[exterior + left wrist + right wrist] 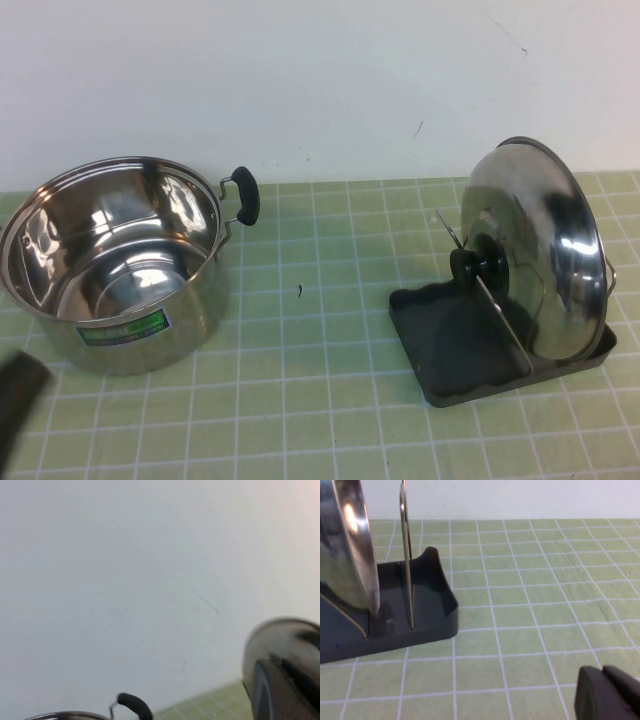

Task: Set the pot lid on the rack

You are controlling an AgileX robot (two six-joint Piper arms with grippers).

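The pot lid (535, 250) stands on edge in the rack (450, 340) at the right of the table. It leans between the wire loops with its black knob (478, 264) facing the pot. In the right wrist view the lid (347, 545) rests in the rack (430, 615) behind a wire loop (406, 555). My right gripper (602, 690) is shut and empty, low over the mat and apart from the rack; it is out of the high view. My left gripper (20, 395) is at the near left corner; in its wrist view it (282, 680) looks shut and empty.
A deep steel pot (110, 260) with a black side handle (245, 195) and a green label stands at the left. The green gridded mat (320, 380) covers the table, with a white wall behind. A small dark speck (299, 291) lies mid-table.
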